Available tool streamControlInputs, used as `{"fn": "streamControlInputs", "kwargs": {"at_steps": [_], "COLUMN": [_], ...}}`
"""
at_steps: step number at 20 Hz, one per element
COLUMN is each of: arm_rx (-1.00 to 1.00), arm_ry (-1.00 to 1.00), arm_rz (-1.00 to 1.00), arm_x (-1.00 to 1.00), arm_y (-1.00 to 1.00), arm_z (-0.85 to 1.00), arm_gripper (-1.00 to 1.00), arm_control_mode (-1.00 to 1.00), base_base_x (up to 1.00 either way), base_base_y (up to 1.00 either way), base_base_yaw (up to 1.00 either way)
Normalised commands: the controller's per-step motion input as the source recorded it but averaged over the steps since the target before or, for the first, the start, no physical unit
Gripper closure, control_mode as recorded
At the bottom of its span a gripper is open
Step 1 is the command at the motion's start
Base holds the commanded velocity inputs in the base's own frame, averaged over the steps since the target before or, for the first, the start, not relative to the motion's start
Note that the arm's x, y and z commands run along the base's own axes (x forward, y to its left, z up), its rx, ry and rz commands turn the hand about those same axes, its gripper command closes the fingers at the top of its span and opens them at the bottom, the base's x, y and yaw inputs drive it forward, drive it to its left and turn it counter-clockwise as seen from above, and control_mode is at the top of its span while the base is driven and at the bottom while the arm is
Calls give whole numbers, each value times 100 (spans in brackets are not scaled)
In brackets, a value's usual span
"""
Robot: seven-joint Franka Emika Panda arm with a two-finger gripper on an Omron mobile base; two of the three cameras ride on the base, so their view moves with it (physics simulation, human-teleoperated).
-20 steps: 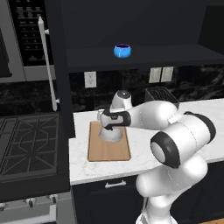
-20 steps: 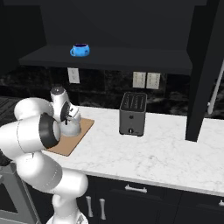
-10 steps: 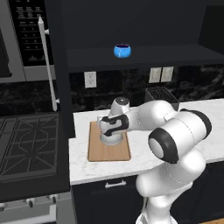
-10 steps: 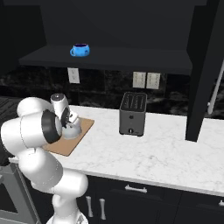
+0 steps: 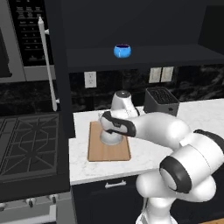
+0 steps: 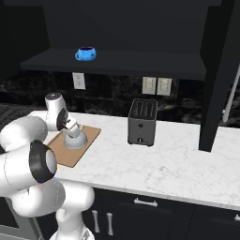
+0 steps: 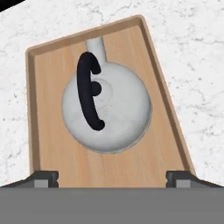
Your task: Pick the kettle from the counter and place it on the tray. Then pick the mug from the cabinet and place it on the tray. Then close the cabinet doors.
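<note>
While the kettle [image 7: 106, 111] sits on the tray [image 7: 52, 144], in the middle of the hand view, the gripper [image 7: 112, 176] hangs directly over it with its fingers wide apart, holding nothing. The black handle [image 7: 87, 91] stands upright beyond their tips. I judge the main risk is a rise that is not straight: a fingertip could catch this handle and drag or tip the kettle. The mug [image 5: 122, 50], at upper centre of the left base view, waits on the cabinet [image 5: 183, 54] shelf.
</note>
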Motion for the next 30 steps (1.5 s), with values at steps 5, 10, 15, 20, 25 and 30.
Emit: {"fn": "streamControlInputs", "kwargs": {"at_steps": [5,10,15,20,25,30], "arm_rx": [-8,-17,0,-3,-10,-7], "arm_ry": [7,-3,-1,-2,-2,-6], "arm_rz": [-8,0,1,0,0,0], "arm_x": [-94,-98,-5,3,16,40], "arm_y": [0,-27,-19,-1,0,0], "arm_z": [100,85,19,100,100,100], "arm_gripper": [-100,-100,-100,-100,-100,-100], "arm_control_mode": [-100,-100,-100,-100,-100,-100], "base_base_x": [0,0,0,0,0,0], "base_base_y": [0,0,0,0,0,0], "base_base_yaw": [0,0,0,0,0,0]}}
